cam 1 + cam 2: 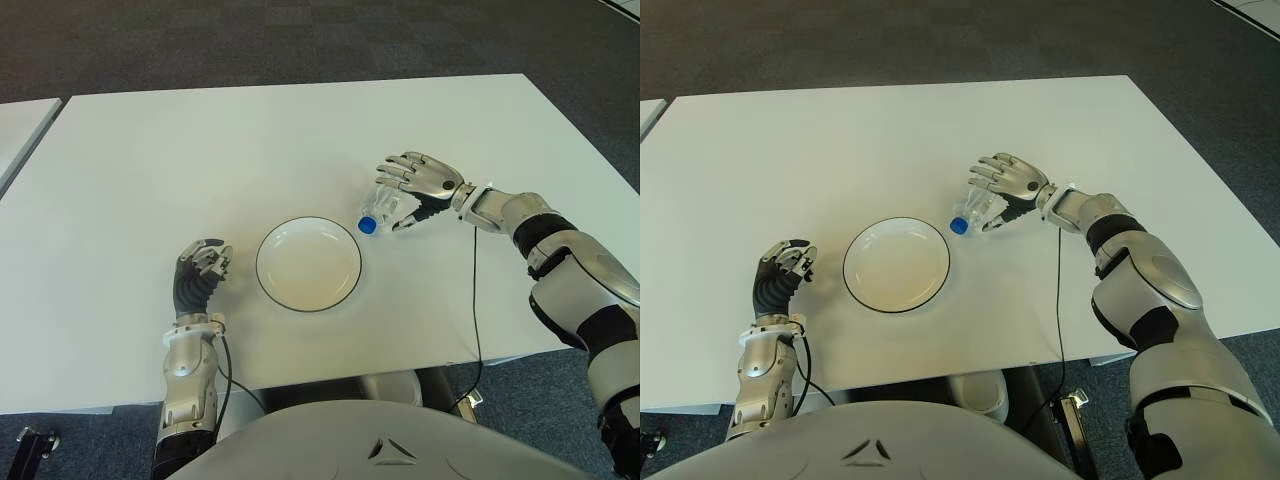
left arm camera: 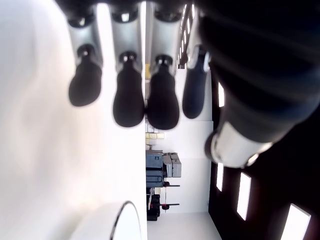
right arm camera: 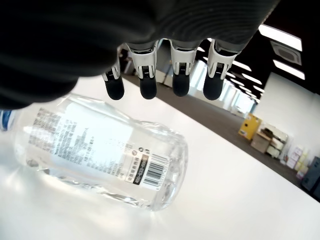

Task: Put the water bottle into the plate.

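black-tipped fingers of the right hand are spread wide over the bottle, and the right wrist view shows a clear gap between their tips and the clear plastic, so nothing is gripped. the thumb sits lower beside the bottle in the eye views, and whether it touches the bottle cannot be told. the bottle lies on its side on the white table, its blue cap pointing toward the plate and just beside the rim without being on it. most of the bottle's body is covered by the right hand in the eye views; its cap end is cut off by the edge of the right wrist view, where only a sliver of blue shows. the label's print is too small to read.

the left hand shows on the left of the plate, apart from it, fingers curled inward and holding nothing. in its own wrist view only the edge of the plate shows, cut off at the frame.
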